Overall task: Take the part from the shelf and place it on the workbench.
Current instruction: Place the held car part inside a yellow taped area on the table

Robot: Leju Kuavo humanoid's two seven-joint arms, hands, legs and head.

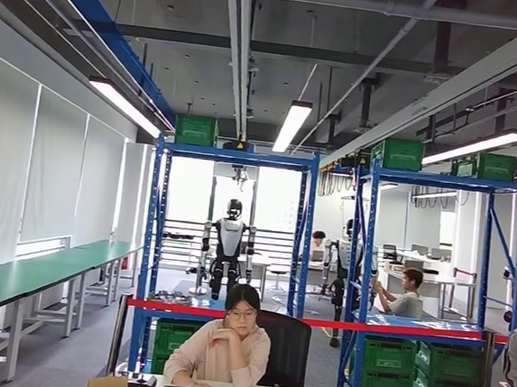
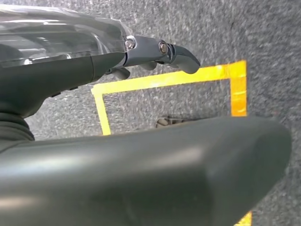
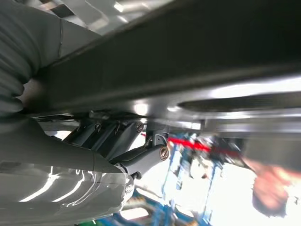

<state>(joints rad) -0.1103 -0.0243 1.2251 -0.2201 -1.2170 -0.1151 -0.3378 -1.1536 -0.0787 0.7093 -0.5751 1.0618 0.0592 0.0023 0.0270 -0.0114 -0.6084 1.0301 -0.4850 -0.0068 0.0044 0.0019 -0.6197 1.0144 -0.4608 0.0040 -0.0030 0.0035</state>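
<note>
Left hand (image 2: 156,52) hangs over grey carpet floor (image 2: 269,37) marked with a yellow tape outline (image 2: 167,80); its dark fingers (image 2: 184,59) extend roughly straight with nothing between them, so it reads as open and empty.

Head view, left to right: long green surface (image 1: 23,277) runs along the wall at 9 o'clock. Blue shelf (image 1: 150,238) stands at centre, a green crate (image 1: 196,130) on top at 11 o'clock, a tray of dark parts (image 1: 170,298) on its middle level; which part is the task's cannot be told at this range. Red tape (image 1: 340,324) crosses the shelf fronts. A seated person (image 1: 225,345) faces the camera at 6 o'clock. A second blue shelf (image 1: 441,264) stands at 3 o'clock.

Right hand (image 3: 142,150) is against a dark bar (image 3: 177,61); fingers lie close under it, hold cannot be told.
</note>
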